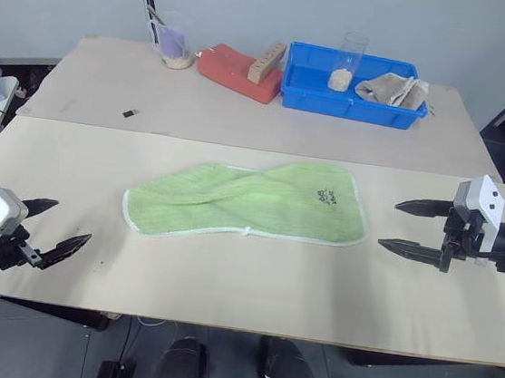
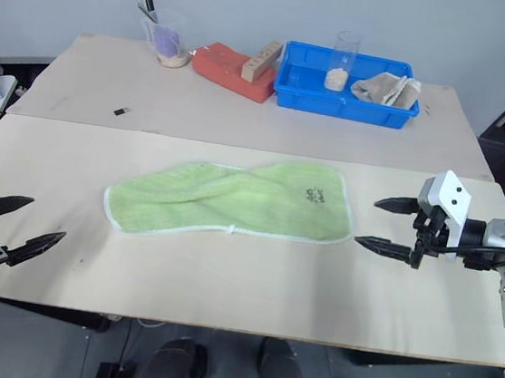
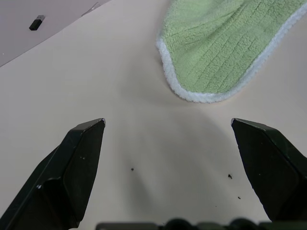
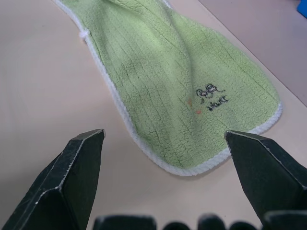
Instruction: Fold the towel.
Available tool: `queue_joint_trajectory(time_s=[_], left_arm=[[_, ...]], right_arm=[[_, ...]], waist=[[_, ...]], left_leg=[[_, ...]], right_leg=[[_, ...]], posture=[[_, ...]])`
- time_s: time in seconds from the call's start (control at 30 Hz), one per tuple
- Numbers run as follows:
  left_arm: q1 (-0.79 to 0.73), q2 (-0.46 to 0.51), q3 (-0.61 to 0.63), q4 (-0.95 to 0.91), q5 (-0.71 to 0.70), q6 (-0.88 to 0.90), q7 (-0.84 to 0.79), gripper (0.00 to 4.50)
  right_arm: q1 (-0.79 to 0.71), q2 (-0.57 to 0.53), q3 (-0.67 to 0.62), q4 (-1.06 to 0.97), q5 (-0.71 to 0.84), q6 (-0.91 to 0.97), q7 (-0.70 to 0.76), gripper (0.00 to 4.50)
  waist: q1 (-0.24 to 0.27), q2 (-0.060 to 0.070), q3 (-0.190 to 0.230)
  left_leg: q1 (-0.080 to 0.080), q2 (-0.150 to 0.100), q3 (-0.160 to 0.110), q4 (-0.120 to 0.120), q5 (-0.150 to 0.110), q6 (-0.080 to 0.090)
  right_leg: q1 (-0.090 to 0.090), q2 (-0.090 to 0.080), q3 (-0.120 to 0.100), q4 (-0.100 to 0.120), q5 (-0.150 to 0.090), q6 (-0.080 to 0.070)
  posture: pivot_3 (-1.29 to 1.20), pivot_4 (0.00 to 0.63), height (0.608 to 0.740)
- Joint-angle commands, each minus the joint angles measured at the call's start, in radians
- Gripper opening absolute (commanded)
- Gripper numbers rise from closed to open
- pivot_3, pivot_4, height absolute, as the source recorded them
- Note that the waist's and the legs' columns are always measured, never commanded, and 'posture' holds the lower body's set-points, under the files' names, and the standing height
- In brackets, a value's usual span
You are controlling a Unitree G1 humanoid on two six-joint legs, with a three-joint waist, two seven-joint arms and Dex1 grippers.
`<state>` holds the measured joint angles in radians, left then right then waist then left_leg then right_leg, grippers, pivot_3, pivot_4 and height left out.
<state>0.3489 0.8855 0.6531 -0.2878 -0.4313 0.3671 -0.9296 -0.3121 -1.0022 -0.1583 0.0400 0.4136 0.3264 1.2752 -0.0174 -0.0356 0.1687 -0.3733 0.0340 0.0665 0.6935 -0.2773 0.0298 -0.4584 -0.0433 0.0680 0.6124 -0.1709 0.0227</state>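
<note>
So on the far left the left tool [image 1: 55,227] hangs low over the near corner of the desk [image 1: 223,286], fingers spread wide and grasping nothing, aimed in toward the middle and tipped a bit downward. The towel [image 1: 246,202] lies in the middle of the desk, spread out long-ways but not quite flat: there's a soft ridge running through it and the left end looks narrower, like part of it is bunched or tucked under. It's terry cloth, so I'd expect it to be light, floppy and a bit grippy against the wood, nothing fragile about it, but it'll sag and drag if lifted by one point only. Best bet is probably to pinch the white-stitched edge at the rounded corners on each end, one per tool, since that hem gives the fingers something firmer to bite. The dark printed mark [image 1: 327,197] sits toward the right end. Over on the right, the right tool [image 1: 417,228] is just beside that end, not touching, also gaping wide and empty, fingers pointing in at the towel and angled slightly down.
</note>
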Motion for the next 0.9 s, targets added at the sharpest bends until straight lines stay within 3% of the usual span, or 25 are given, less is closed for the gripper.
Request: queue_joint_trajectory(time_s=[0.03,0.6,0.9], left_arm=[[-0.028,0.016,0.031,-0.005,-0.013,0.005,-0.001,4.50],[-0.147,0.055,-0.026,0.059,-0.045,-0.008,-0.107,4.50],[-0.215,0.093,-0.122,0.056,0.025,-0.142,-0.164,4.50]], right_arm=[[0.003,-0.006,-0.022,-0.002,-0.003,-0.031,0.002,4.44],[0.086,0.003,-0.064,-0.001,-0.001,-0.086,-0.021,4.44],[0.071,0.003,-0.065,-0.015,0.004,-0.065,-0.051,4.44]], waist=[[0.000,0.000,0.000],[0.001,0.000,0.000],[0.002,0.000,0.000]], left_leg=[[0.000,0.000,0.000,0.000,0.000,0.000],[0.000,0.000,0.000,0.000,0.000,0.000],[0.000,0.000,0.000,0.000,0.000,0.000]], right_leg=[[0.000,0.000,0.000,0.000,0.000,0.000],[0.000,0.000,0.000,0.000,0.000,0.000],[0.000,0.000,0.000,0.000,0.000,0.000]], posture=[[0.00,0.150,0.714],[0.00,0.150,0.714],[0.00,0.150,0.714]])
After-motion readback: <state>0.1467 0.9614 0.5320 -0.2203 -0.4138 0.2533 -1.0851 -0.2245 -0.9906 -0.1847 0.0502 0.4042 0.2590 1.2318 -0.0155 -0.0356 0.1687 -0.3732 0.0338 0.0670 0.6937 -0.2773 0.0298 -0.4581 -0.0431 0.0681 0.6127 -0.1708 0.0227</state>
